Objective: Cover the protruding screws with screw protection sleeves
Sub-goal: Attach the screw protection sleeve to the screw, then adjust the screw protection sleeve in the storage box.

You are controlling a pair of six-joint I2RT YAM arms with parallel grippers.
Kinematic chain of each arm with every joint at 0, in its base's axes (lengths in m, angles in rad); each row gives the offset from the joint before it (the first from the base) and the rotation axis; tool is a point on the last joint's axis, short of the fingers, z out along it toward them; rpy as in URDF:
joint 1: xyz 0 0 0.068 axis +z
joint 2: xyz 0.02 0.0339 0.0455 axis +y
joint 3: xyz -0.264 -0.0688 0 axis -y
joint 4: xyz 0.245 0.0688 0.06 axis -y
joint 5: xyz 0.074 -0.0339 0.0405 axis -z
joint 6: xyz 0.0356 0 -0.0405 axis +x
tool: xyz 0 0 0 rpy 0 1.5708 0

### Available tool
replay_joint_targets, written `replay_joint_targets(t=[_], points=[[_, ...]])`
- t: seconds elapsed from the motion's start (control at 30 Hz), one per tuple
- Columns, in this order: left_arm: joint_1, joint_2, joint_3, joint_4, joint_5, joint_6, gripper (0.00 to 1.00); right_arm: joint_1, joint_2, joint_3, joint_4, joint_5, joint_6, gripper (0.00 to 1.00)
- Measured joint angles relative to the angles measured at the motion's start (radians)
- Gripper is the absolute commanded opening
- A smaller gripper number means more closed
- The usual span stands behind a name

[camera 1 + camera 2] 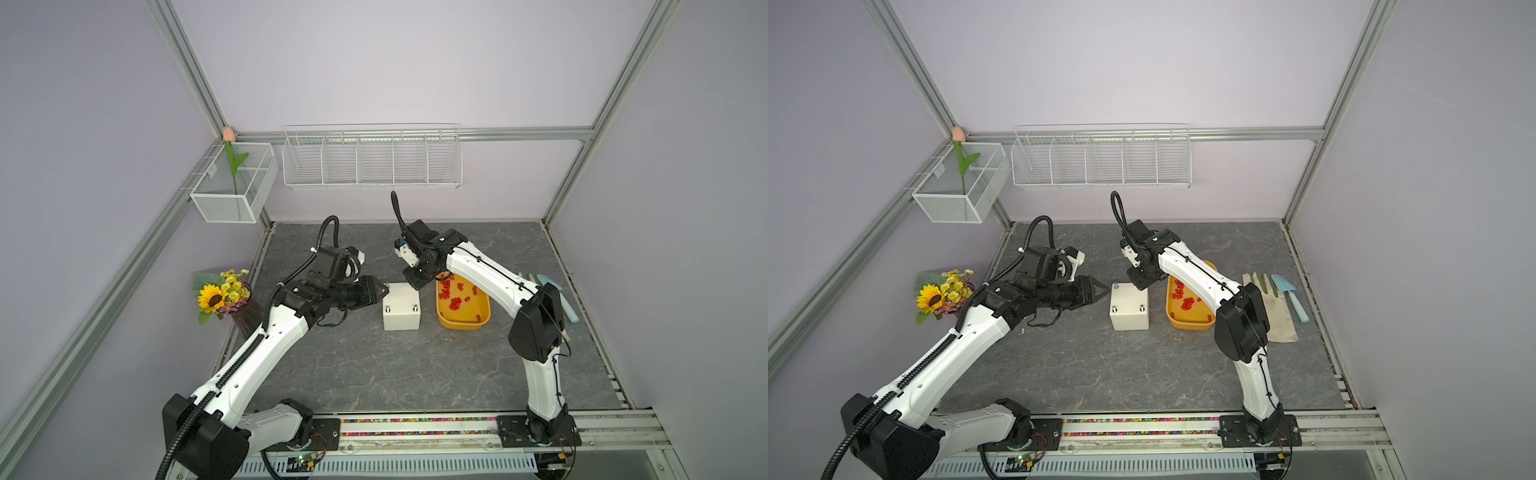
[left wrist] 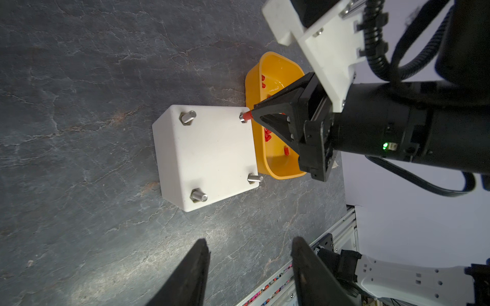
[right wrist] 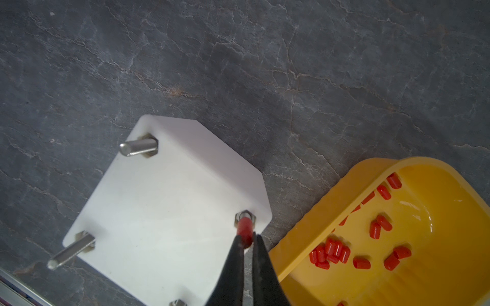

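While the right tool [image 3: 248, 245] clamps a red sleeve [image 3: 243, 228] part-way over the screw [image 3: 240, 216] at the white box [image 3: 164, 212] corner beside the yellow tray [image 3: 331, 206], both share one upright axis, so the push looks straight down.

The walls [image 1: 395, 62] are pale purple, held by shiny metal bars [image 1: 191, 62]. The table top [image 1: 374, 365] is dark grey, like cracked stone. Far behind the right claw [image 1: 415, 286], up on the back wall, hangs a white wire rack [image 1: 372, 158]. Far behind the left claw [image 1: 384, 291] and off to its left, a white mesh box [image 1: 232, 195] holds one pink tulip [image 1: 228, 134]. Well left of that claw, by the table's edge, stand yellow flowers [image 1: 220, 293]. Well right of the right claw lie a pale glove [image 1: 1277, 320] and a blue shovel [image 1: 1287, 293].
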Motion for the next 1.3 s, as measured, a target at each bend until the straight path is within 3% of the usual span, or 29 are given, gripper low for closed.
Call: replay_joint_targets(t=[0.3,0.6,0.93,1.3], points=[[0.000,0.000,-0.017,0.021,0.004,-0.008,0.53,-0.005,-0.006,0.000,-0.001,0.005,0.017,0.30],[0.000,-0.010,-0.048,0.039,0.005,-0.008,0.53,-0.024,-0.170,-0.105,0.060,0.035,0.040,0.32],[-0.043,-0.023,-0.090,0.141,0.022,-0.035,0.53,-0.159,-0.412,-0.450,0.205,0.039,0.098,0.32],[-0.112,0.023,-0.095,0.249,0.019,-0.079,0.52,-0.257,-0.423,-0.636,0.294,-0.002,0.129,0.27]])
